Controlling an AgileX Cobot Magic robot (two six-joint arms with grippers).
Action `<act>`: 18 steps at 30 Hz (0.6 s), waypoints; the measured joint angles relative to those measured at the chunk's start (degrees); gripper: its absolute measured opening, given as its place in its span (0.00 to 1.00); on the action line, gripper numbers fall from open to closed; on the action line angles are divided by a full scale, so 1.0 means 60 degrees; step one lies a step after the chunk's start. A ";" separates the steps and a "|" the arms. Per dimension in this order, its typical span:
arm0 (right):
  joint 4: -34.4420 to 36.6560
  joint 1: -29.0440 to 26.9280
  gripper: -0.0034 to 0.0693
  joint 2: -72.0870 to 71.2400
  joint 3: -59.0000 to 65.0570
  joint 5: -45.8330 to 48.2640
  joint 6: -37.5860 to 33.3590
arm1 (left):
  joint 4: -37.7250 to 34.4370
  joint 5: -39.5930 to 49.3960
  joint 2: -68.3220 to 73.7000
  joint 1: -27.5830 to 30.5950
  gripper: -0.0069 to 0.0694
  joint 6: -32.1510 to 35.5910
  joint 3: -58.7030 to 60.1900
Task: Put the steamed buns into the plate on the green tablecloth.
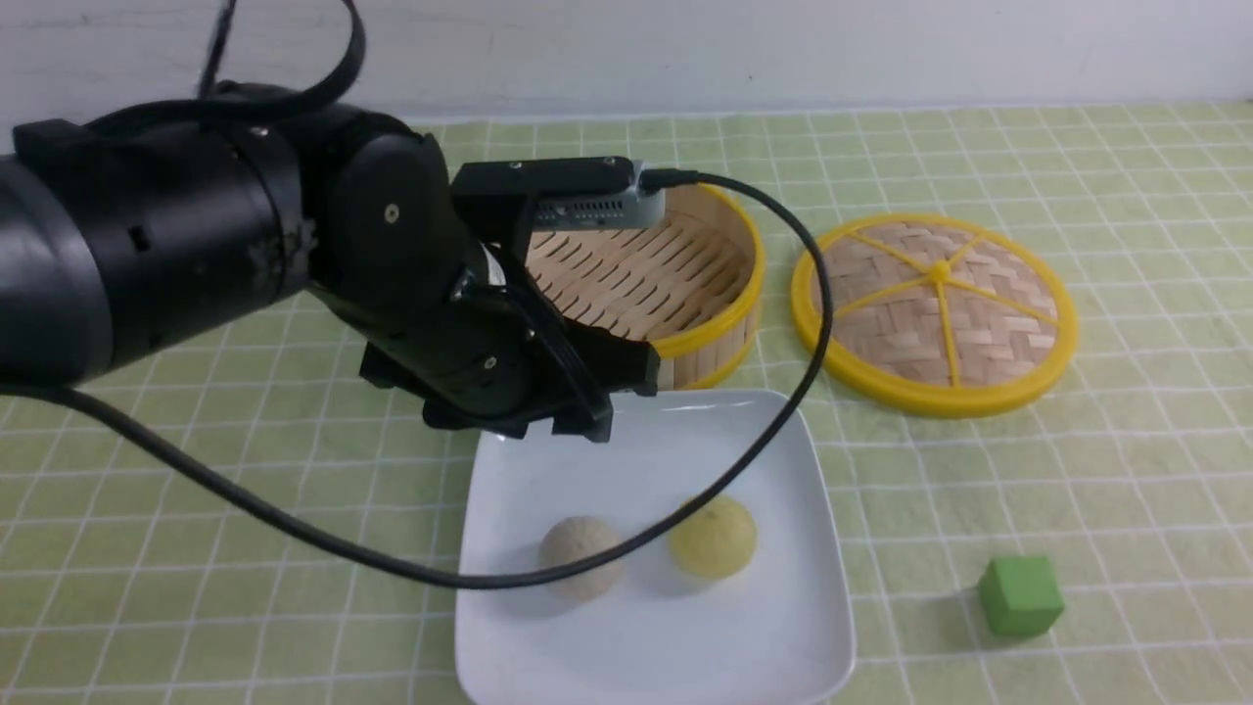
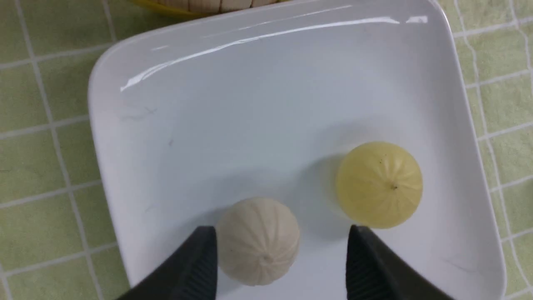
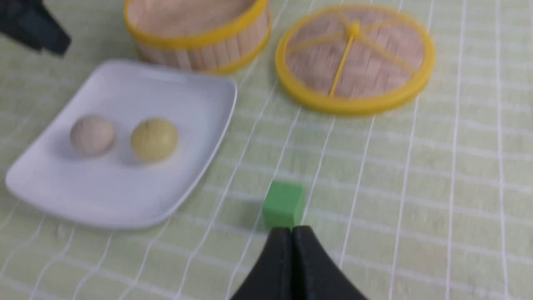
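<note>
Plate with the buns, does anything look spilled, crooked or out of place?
Nothing is spilled or damaged. The beige bun and the yellow bun sit upright on the white plate. The only stray item is a green cube alone on the green tablecloth.

Both buns (image 1: 581,550) in plate (image 1: 636,651), seemingly apart; steamer (image 1: 646,274) behind.

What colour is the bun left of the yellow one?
The bun is off-white, greyish-beige, with fine radial pleats; the left wrist view shows it best.
</note>
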 joint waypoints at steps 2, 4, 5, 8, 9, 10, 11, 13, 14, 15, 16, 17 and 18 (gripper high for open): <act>-0.0165 0.0000 0.03 -0.0455 0.0635 -0.0847 0.0166 | 0.0000 0.0000 0.0001 0.0000 0.51 0.0109 0.0000; -0.0127 0.0000 0.03 -0.0664 0.1197 -0.1597 0.0312 | 0.0019 -0.0010 0.0001 0.0000 0.40 0.0262 0.0000; 0.0046 0.0000 0.03 -0.0685 0.1563 -0.1905 0.0340 | 0.0019 -0.0036 0.0001 0.0000 0.29 0.0397 0.0000; 0.1139 0.0000 0.03 -0.0688 0.1963 -0.2216 -0.0056 | 0.0037 -0.0066 0.0001 0.0000 0.13 0.0702 0.0000; 0.1492 0.0000 0.03 -0.0688 0.1953 -0.2240 -0.0395 | 0.0037 -0.0075 0.0001 0.0000 0.11 0.0797 0.0000; 0.1699 0.0000 0.03 -0.0688 0.1941 -0.2295 -0.0620 | 0.0037 -0.0075 0.0001 0.0000 0.10 0.0829 0.0000; 0.2006 0.0000 0.03 -0.0688 0.1928 -0.2363 -0.0982 | 0.0037 -0.0075 0.0001 0.0000 0.09 0.0853 0.0000; 0.2373 0.0000 0.03 -0.0688 0.1920 -0.2440 -0.1662 | 0.0037 -0.0075 0.0001 0.0000 0.09 0.0889 0.0000; 0.2420 0.0000 0.03 -0.0688 0.1920 -0.2453 -0.1893 | 0.0037 -0.0075 0.0001 0.0000 0.09 0.0897 0.0000; 0.2420 0.0000 0.03 -0.0688 0.1920 -0.2466 -0.2002 | 0.0037 -0.0075 0.0001 0.0000 0.09 0.0897 0.0000; 0.2420 0.0000 0.03 -0.0688 0.1920 -0.2521 -0.2252 | 0.0037 -0.0075 0.0001 0.0000 0.09 0.0907 0.0000; 0.2382 0.0000 0.03 -0.0688 0.1920 -0.2638 -0.2501 | 0.0037 -0.0075 0.0001 0.0000 0.09 0.0918 0.0000; 0.2380 0.0000 0.03 -0.0688 0.1920 -0.2684 -0.2524 | 0.0037 -0.0075 0.0001 0.0000 0.09 0.0918 0.0000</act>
